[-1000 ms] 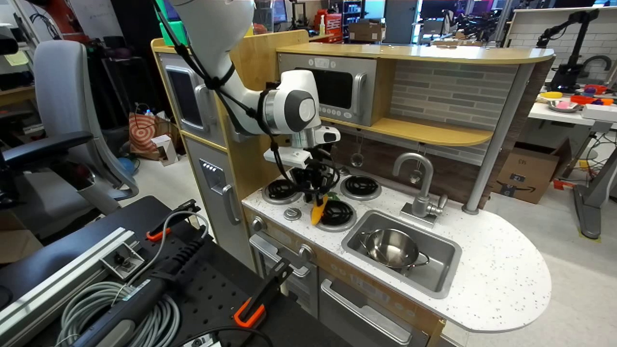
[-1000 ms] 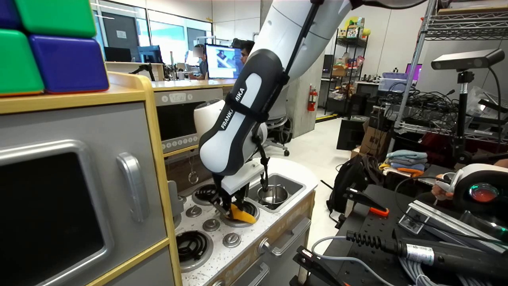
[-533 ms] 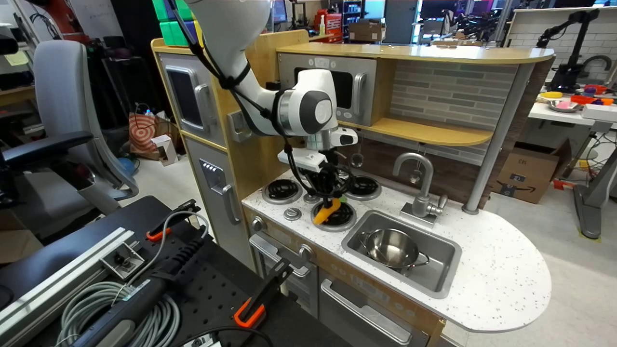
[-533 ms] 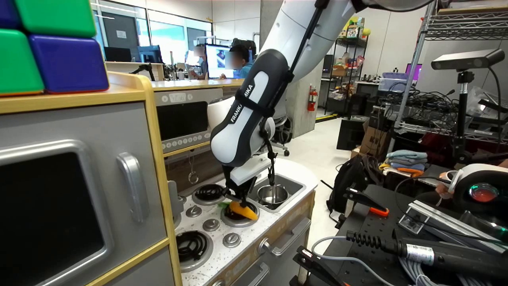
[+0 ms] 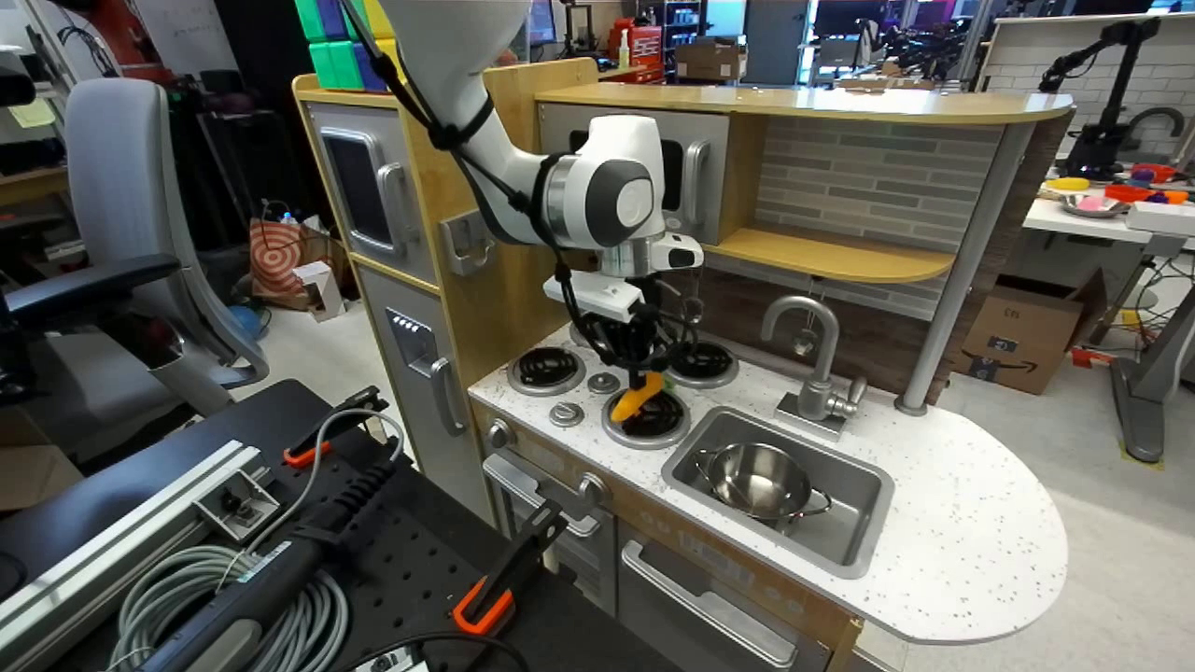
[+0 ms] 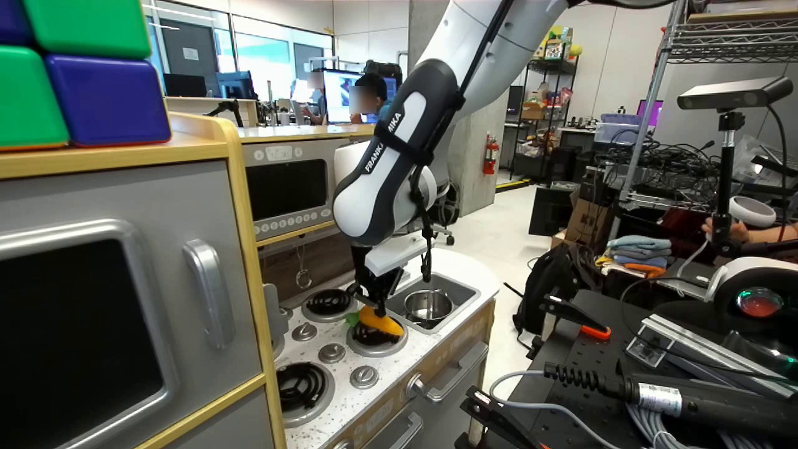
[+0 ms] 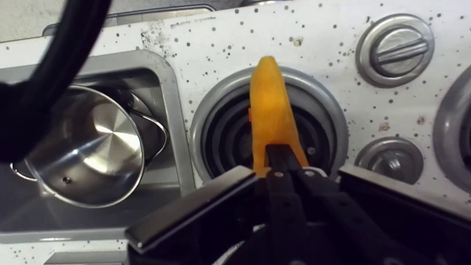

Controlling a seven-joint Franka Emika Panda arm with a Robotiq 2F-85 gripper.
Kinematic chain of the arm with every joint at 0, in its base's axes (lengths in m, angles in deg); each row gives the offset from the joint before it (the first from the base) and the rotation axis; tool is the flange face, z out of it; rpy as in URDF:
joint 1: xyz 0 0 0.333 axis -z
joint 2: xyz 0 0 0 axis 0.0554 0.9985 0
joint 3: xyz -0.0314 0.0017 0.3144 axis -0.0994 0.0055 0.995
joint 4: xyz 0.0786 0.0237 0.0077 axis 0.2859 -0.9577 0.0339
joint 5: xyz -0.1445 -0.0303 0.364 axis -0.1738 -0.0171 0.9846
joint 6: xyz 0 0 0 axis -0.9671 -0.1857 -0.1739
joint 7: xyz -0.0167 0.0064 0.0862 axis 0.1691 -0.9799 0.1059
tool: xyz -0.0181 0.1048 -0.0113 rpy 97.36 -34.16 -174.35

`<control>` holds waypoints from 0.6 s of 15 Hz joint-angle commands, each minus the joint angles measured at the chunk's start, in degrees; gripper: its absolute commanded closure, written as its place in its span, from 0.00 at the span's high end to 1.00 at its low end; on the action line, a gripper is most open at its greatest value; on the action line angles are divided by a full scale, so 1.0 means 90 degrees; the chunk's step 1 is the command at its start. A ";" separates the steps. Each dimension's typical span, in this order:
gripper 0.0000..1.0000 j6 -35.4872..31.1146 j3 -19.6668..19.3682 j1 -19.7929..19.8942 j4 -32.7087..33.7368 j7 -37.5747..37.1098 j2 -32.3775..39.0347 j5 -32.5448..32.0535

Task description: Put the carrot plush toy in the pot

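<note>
The pincer (image 6: 379,310) holds the carrot (image 6: 382,323) (green-topped) over a burner (image 6: 370,340).

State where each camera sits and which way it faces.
Wrist view: on the arm, looking down at carrot and pot; gripper shows.
An exterior view: raised, facing the counter past the table; arm and gripper show.
An exterior view: beside the cabinet, facing along the burners; arm and gripper show.
Both exterior views share carrot, pot and microwave.
</note>
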 commanded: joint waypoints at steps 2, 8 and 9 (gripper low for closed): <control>0.00 -0.0529 0.0121 0.0383 -0.1201 0.0482 -0.1411 0.0242; 0.00 -0.0319 -0.0472 0.0758 -0.0583 -0.0040 -0.1090 0.0323; 0.00 -0.0222 -0.0582 0.0836 -0.0383 -0.0129 -0.0926 0.0332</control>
